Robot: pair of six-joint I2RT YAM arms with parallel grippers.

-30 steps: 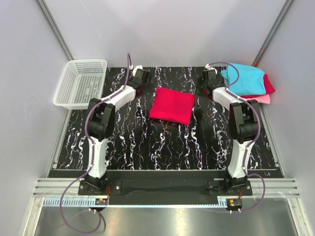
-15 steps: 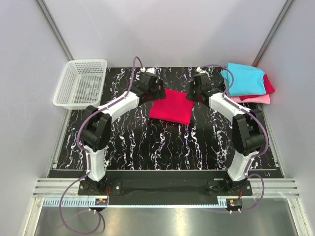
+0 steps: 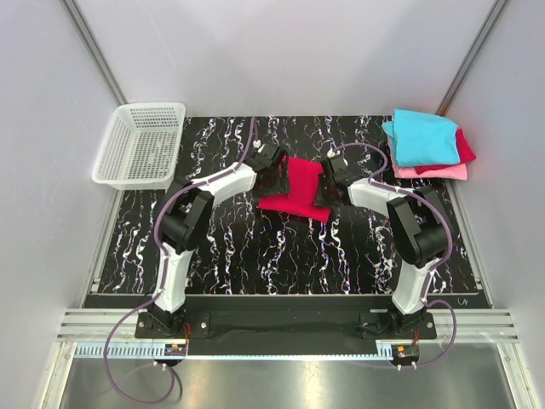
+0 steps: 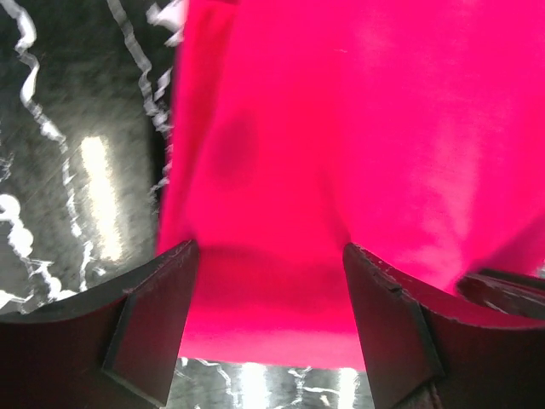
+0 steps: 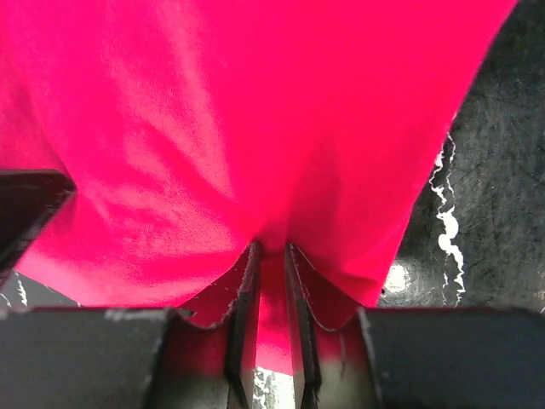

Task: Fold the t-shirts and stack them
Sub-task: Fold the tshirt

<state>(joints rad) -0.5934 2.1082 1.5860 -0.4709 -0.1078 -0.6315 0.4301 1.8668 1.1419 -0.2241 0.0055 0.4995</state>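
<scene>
The folded crimson t-shirt (image 3: 300, 186) lies central on the tabletop (image 3: 255, 247), left of the far-right stack (image 3: 426, 143). The left pincer (image 4: 268, 256) stands apart astride its left edge; the right pincer (image 5: 271, 256) is clamped on its right edge.

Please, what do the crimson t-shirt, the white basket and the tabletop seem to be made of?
The crimson t-shirt: soft matte cloth, perhaps cotton; it bunches into folds. The basket: white plastic, by its moulded mesh walls. The tabletop: glossy black, white-veined marble look, perhaps only a printed sheet; it reflects light.
</scene>
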